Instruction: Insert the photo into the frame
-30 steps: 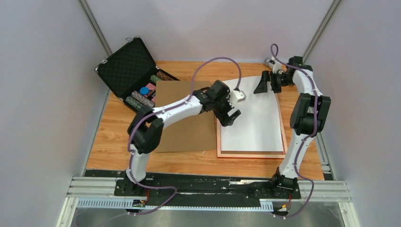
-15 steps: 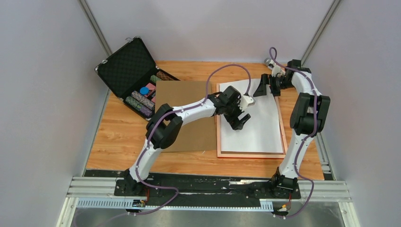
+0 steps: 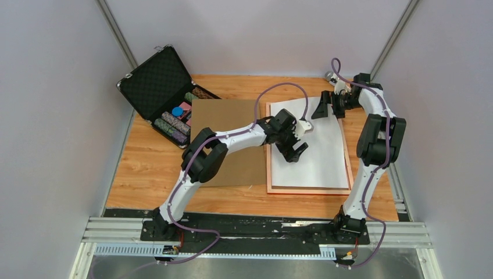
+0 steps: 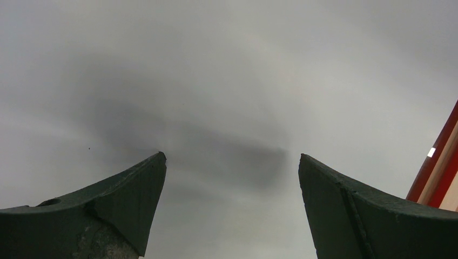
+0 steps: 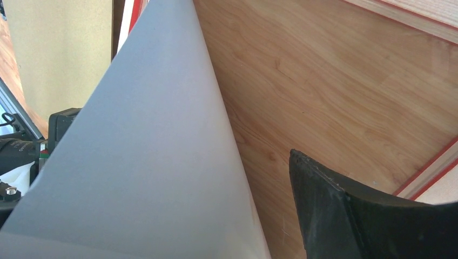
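Note:
The photo (image 3: 317,157) lies white back up inside the pinkish-copper frame (image 3: 308,190) on the right half of the table. My left gripper (image 3: 293,152) is low over the photo's left-middle, open, with only the white sheet (image 4: 227,70) under its jaws (image 4: 231,156); the frame's red edge (image 4: 440,162) shows at the right. My right gripper (image 3: 329,108) is open at the photo's far right corner. There the sheet (image 5: 151,162) rises and hides one finger; the other finger (image 5: 345,216) stands apart from it over bare wood inside the frame (image 5: 426,178).
A brown backing board (image 3: 224,122) lies on the wooden table (image 3: 145,168), left of the frame and under my left arm. An open black foam-lined case (image 3: 160,78) with several chips (image 3: 174,122) sits at the far left corner.
My left gripper has moved down low over the sheet, staying open. The photo's bowed right side now lies flatter. The right gripper has hardly moved.

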Robot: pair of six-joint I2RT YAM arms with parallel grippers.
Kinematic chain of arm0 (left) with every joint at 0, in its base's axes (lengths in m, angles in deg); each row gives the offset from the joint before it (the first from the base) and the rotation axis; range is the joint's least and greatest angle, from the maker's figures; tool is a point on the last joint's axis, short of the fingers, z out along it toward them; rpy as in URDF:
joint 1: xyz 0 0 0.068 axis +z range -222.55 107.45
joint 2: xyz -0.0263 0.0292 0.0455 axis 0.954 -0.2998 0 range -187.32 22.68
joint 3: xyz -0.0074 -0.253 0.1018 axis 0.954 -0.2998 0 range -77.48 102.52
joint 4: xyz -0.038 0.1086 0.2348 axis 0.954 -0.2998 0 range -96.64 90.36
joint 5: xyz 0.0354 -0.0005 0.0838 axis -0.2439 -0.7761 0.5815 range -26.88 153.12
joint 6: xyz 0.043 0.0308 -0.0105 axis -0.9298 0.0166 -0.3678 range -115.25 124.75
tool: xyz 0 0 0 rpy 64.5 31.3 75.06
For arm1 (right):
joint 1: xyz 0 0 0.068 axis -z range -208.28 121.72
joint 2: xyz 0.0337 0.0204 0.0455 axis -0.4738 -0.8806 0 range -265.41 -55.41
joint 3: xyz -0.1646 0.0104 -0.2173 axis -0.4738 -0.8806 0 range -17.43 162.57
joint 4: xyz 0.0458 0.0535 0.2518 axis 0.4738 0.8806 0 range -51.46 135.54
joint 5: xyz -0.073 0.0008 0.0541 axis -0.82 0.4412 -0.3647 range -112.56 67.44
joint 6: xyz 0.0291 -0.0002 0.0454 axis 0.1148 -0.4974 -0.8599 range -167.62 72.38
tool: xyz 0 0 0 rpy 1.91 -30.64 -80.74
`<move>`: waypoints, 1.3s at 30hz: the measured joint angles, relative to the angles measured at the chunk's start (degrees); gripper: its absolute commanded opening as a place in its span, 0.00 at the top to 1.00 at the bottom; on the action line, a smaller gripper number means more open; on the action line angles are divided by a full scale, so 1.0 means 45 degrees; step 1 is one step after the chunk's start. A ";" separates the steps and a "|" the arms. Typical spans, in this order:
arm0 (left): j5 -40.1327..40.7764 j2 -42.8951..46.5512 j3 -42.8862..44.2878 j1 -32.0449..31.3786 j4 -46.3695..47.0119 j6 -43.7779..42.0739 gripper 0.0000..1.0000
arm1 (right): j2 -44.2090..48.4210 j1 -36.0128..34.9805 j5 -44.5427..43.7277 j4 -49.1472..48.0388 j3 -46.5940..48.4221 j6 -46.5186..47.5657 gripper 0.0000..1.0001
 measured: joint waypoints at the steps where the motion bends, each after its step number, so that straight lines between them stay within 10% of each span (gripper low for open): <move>1: -0.0010 0.0000 -0.0034 0.0000 0.0053 0.0010 0.00 | 0.0000 0.0000 0.0000 0.0000 0.0000 0.0000 0.05; 39: -0.0180 0.0423 -0.1399 -0.0053 0.1991 0.0063 0.00 | -0.0160 0.0087 0.0661 0.1452 0.2754 -0.0559 0.00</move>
